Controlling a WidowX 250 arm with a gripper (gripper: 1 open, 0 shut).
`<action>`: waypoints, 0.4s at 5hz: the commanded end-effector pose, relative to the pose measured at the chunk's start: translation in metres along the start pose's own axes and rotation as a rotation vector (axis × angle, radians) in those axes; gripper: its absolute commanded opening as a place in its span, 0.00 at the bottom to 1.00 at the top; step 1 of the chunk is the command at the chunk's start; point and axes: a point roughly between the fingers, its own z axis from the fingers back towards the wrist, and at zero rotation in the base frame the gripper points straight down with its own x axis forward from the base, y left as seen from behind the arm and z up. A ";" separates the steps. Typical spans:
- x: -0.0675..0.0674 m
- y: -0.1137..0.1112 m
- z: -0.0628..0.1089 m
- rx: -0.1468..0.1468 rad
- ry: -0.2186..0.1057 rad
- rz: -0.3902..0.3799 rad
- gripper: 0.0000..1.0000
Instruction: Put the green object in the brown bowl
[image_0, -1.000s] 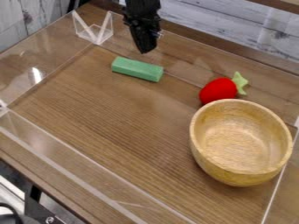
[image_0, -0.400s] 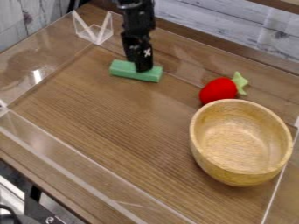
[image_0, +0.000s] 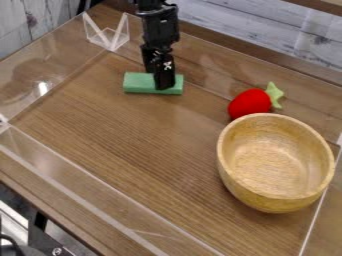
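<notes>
The pincer (image_0: 163, 84) points steeply down over the green object (image_0: 152, 84), its dark fingers lowered and closed on the block's right half. It is closed: the block is clamped between the fingers. The green object lies flat on the wooden tabletop (image_0: 120, 170) in the far left part of the work area, its left end showing beside the pincer.

Further out, a red strawberry toy (image_0: 250, 103) with a green top sits to the right, between the block and the brown bowl (image_0: 275, 162). The bowl stands near the right edge, upright and empty, well apart from the block. Clear acrylic walls (image_0: 27, 95) rim the tabletop.

As a judgement, the task is at its early stage: the approach to the block looks complete, and the grasp is made. Left to do are lifting the block, carrying it right and toward the camera past the strawberry toy, and letting it go inside the bowl.
</notes>
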 end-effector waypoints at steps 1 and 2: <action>0.001 -0.011 0.009 0.019 0.011 -0.046 1.00; -0.003 -0.018 0.007 -0.002 0.039 -0.059 1.00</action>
